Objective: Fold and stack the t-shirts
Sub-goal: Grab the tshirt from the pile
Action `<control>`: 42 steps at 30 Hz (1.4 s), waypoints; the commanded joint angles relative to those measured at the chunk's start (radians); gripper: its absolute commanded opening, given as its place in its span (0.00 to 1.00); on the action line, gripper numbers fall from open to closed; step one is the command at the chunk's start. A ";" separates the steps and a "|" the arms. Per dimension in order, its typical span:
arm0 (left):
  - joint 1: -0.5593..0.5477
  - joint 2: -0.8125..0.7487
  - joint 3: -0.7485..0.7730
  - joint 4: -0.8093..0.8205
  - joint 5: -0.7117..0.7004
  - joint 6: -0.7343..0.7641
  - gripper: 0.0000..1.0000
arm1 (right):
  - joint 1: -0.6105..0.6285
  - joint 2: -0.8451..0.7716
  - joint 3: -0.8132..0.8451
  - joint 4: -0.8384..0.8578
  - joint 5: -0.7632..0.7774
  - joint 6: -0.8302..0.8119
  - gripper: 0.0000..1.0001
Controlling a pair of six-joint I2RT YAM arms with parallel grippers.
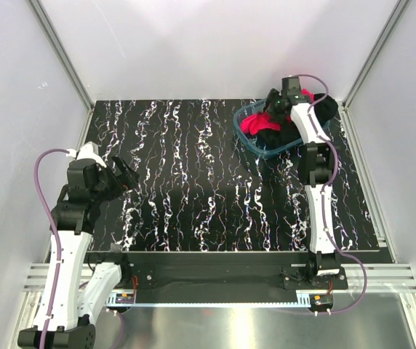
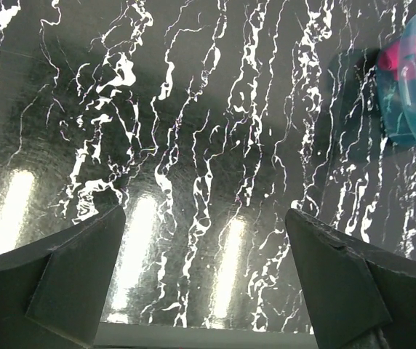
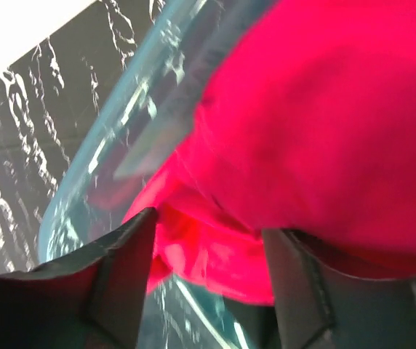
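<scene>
- The desk (image 1: 215, 189) was a flat black slab veined with white marble streaks, glossy enough to mirror the overhead lights in the left wrist view.
- Plain white walls (image 1: 215, 43) closed in the left, far and right sides, with silver aluminium frame rails (image 1: 62, 54) running along the joins.
- A clear teal plastic tub (image 1: 266, 152) sat at the desk's far right corner.
- The bright pinkish-red cloth t-shirt (image 1: 255, 123) lay bunched in the tub on the side nearer the left edge. It was too crumpled to tell its long axis or which way the collar pointed.
- The plain black cloth t-shirt (image 1: 326, 109) was heaped in the same tub, with part of it spilling over the rim towards the desk's right edge. Its direction could not be told either.
- The right hand (image 3: 209, 225) reached down into the tub from the near side, its two dark fingers partly spread. Red cloth filled the gap between and beyond them. Whether the pads touched the cloth could not be told.
- The left hand (image 2: 204, 214) hung above bare desk near the left edge, pointing towards the far right corner. Its fingers were spread wide and held nothing.
</scene>
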State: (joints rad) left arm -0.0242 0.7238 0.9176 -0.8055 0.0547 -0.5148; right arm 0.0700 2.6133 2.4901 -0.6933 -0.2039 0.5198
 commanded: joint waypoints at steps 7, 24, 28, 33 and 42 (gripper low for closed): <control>0.004 0.006 0.050 0.012 0.008 0.071 0.99 | -0.001 0.073 0.145 0.167 0.198 0.025 0.32; -0.003 -0.060 0.043 0.020 0.088 0.016 0.97 | -0.009 -0.344 0.236 0.224 0.213 -0.098 0.00; -0.005 -0.086 0.041 0.017 0.126 -0.023 0.96 | 0.016 -0.484 0.240 0.278 0.177 -0.109 0.00; -0.008 -0.106 0.047 0.023 0.190 -0.063 0.94 | 0.074 -0.676 0.247 0.288 0.147 -0.096 0.00; -0.034 -0.147 0.049 -0.001 0.284 -0.097 0.93 | 0.249 -0.975 0.057 0.166 -0.024 0.041 0.00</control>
State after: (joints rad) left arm -0.0521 0.5995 0.9310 -0.8215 0.2623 -0.5949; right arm 0.2886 1.7020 2.6289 -0.4763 -0.1341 0.4908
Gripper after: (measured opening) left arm 0.929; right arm 0.110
